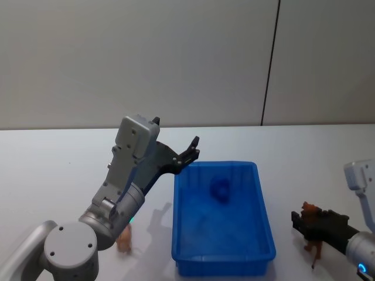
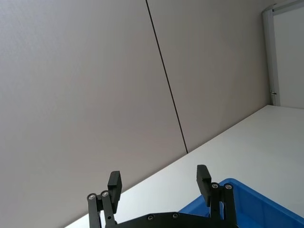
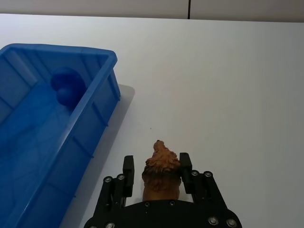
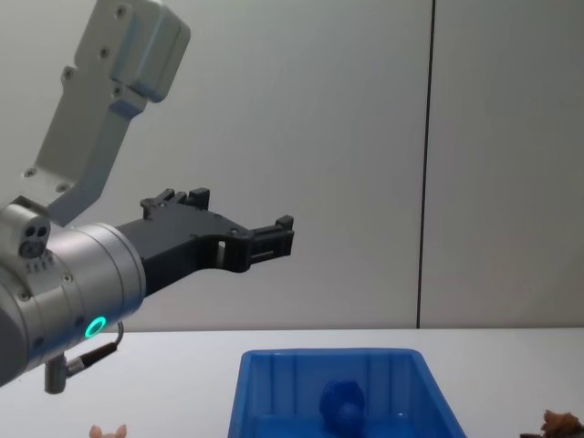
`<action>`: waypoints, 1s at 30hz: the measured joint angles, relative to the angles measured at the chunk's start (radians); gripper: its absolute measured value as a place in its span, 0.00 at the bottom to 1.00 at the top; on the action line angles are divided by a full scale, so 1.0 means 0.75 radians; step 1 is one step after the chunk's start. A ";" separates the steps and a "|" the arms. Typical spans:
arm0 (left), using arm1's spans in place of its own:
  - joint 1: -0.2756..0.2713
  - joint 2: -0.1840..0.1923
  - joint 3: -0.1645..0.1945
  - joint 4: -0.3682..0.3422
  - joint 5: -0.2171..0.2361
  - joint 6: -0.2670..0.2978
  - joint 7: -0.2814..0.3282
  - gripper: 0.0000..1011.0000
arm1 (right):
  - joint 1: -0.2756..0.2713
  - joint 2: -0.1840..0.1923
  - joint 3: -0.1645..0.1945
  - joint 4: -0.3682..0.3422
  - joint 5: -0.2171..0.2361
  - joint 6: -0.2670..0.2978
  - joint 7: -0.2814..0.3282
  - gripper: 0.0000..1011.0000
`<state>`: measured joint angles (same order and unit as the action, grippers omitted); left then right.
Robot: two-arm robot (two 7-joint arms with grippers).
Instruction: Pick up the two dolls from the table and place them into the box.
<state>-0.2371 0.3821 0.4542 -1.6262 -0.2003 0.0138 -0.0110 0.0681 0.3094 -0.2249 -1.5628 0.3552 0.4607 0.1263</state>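
Observation:
A blue doll (image 1: pixel 221 189) (image 3: pixel 66 85) (image 4: pixel 341 402) lies inside the blue box (image 1: pixel 222 256) (image 3: pixel 108 56) (image 4: pixel 328 355), near its far end. Left of the box, a pale pink doll (image 1: pixel 124 239) (image 4: pixel 109 432) stands on the white table (image 1: pixel 53 170). To the right of the box my right gripper (image 1: pixel 300 221) (image 3: pixel 156 164) is low over the table, closing around the reddish-brown furry doll (image 1: pixel 314 247) (image 3: pixel 161 171) (image 4: pixel 557 423). My left gripper (image 1: pixel 193 149) (image 2: pixel 159 183) (image 4: pixel 285 233) is raised above the box's far left corner, open and holding nothing.
A grey wall with a dark vertical seam (image 1: pixel 270 61) stands behind the table. Bare tabletop stretches behind the box and to its far right (image 3: pixel 228 85). My left arm's body (image 1: pixel 126 175) hangs over the table left of the box, above the pink doll.

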 joint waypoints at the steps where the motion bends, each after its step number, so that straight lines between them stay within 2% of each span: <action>1: 0.000 0.000 0.000 0.000 0.000 0.000 0.000 0.99 | 0.002 -0.001 0.000 0.003 -0.001 0.000 0.000 0.58; 3: 0.000 0.000 0.000 0.000 0.000 0.000 0.000 0.99 | 0.007 -0.004 -0.001 0.008 -0.004 0.001 0.000 0.50; 8: 0.000 0.000 0.000 0.000 0.000 0.000 0.000 0.99 | 0.014 -0.007 -0.002 0.012 -0.012 -0.001 -0.001 0.42; 21: 0.000 0.000 0.000 0.000 0.000 0.000 0.000 0.99 | 0.024 -0.010 -0.003 -0.044 -0.057 -0.081 -0.002 0.42; 30: 0.000 0.000 0.000 0.000 0.000 0.000 0.000 0.99 | 0.055 -0.024 -0.008 -0.110 -0.082 -0.150 0.031 0.42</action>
<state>-0.2371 0.3821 0.4542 -1.6262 -0.2003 0.0138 -0.0109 0.1094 0.2912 -0.2312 -1.6455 0.2937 0.3485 0.1496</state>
